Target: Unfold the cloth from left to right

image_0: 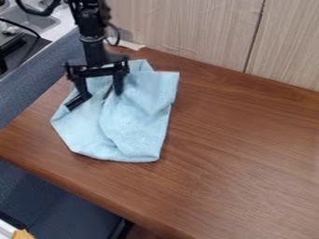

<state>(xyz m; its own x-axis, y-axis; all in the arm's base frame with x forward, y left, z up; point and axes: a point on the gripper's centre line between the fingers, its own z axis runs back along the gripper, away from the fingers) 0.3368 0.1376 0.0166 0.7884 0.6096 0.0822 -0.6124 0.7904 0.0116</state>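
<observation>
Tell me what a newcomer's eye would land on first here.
Probably the rumpled light blue cloth, pale against the brown table and lying toward its upper left in the view. Next would come the black robot arm, hanging in from the top edge with its jaws spread open at the cloth's upper part.

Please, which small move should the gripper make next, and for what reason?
Probably it should close gently on the cloth: the gripper is open at the cloth's upper left part in the view, and the cloth is rumpled, so a hold seems needed before unfolding.
</observation>
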